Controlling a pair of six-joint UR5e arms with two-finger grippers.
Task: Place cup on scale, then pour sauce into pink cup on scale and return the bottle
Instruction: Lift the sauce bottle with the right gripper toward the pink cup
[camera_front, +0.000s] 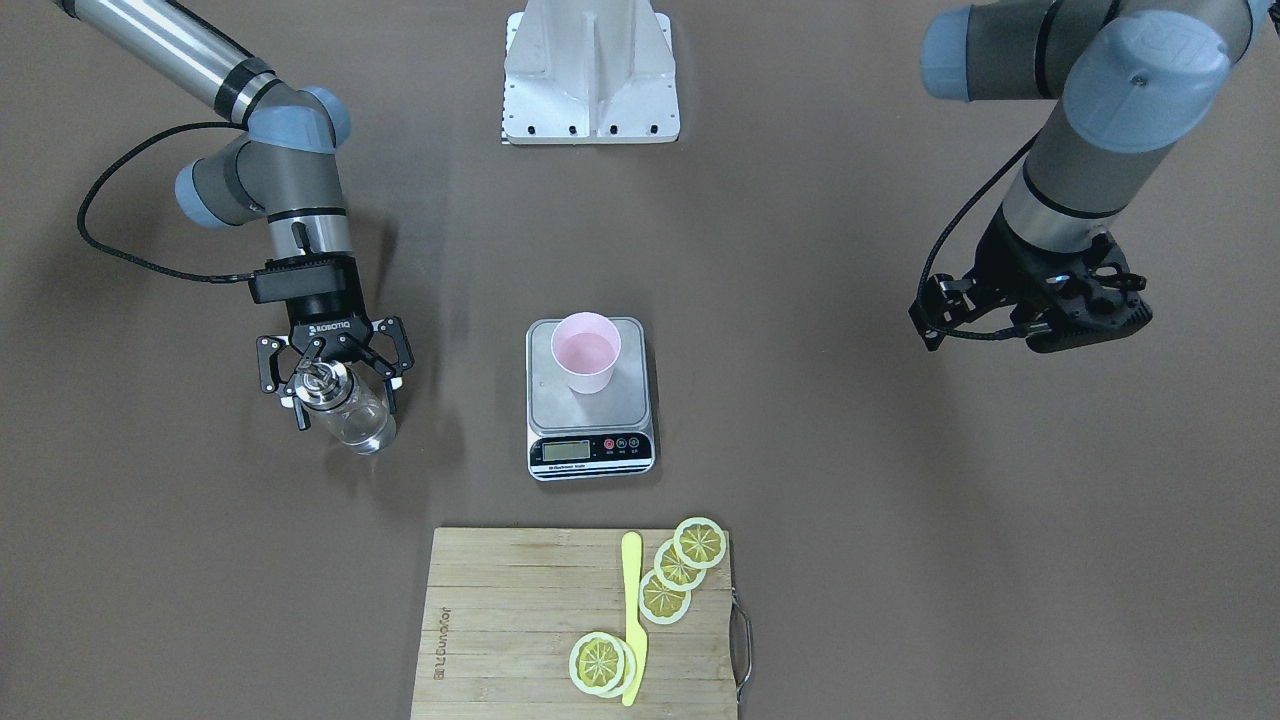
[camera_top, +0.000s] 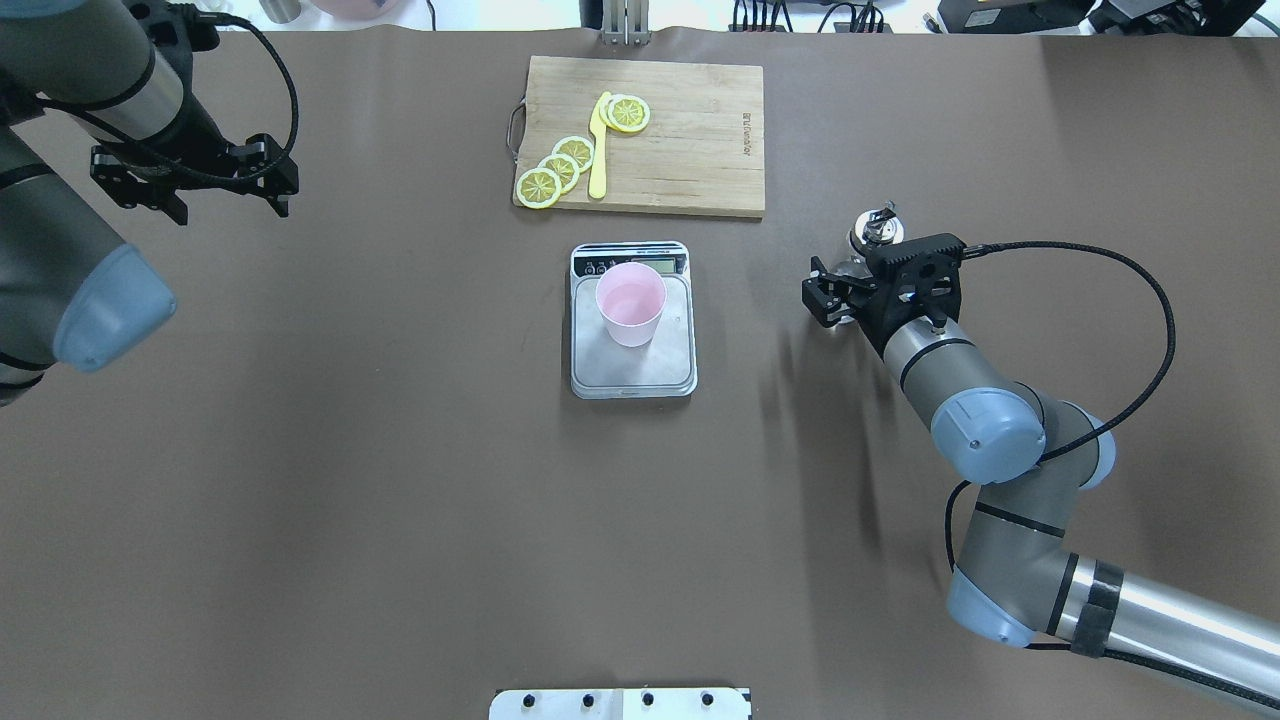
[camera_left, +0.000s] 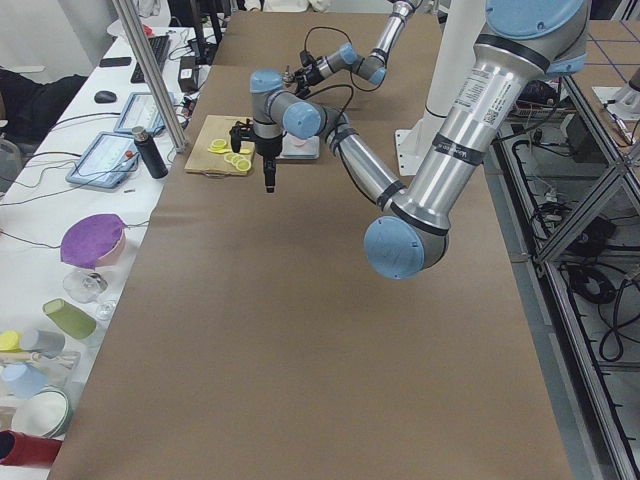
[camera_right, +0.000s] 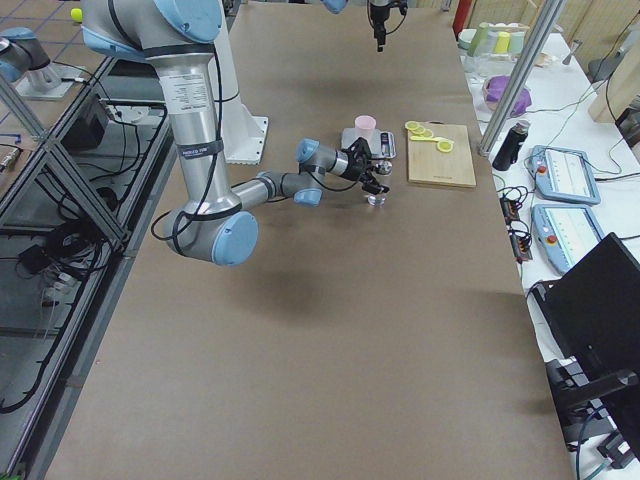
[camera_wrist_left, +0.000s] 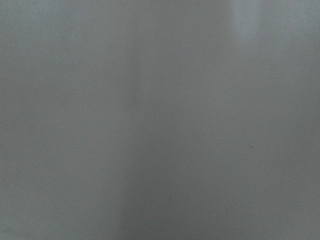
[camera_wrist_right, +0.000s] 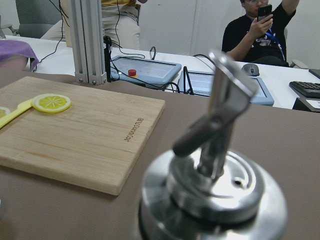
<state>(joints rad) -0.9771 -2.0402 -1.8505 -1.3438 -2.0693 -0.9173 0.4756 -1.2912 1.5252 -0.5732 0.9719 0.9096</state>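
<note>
While the scale (camera_front: 590, 450) lies at the middle of the brown table (camera_front: 900, 550), the pink cup (camera_front: 586, 352) is seen standing upright on its steel platform, toward the edge away from the display. Whether anything is in the cup cannot be told. The bottle (camera_front: 358, 422) is set upright on the table well apart from the scale, on the robot's right side, with its metal spout cap uppermost. No liquid can be made out through the glass. The bottle is flanked by the right gripper (camera_front: 346, 408), which reaches in at it from the side with the fingers (camera_front: 298, 412) spread wide, one on each side. Whether the pads touch the glass cannot be made out. The left gripper (camera_left: 268, 182) is held above the table on the robot's left, well apart from scale and cup. Its fingers are wide open. Beyond the scale's display, a wooden cutting board (camera_front: 520, 620) is laid flat, and lemon slices (camera_front: 700, 542) and a yellow knife (camera_front: 632, 610) are placed on it.
</note>
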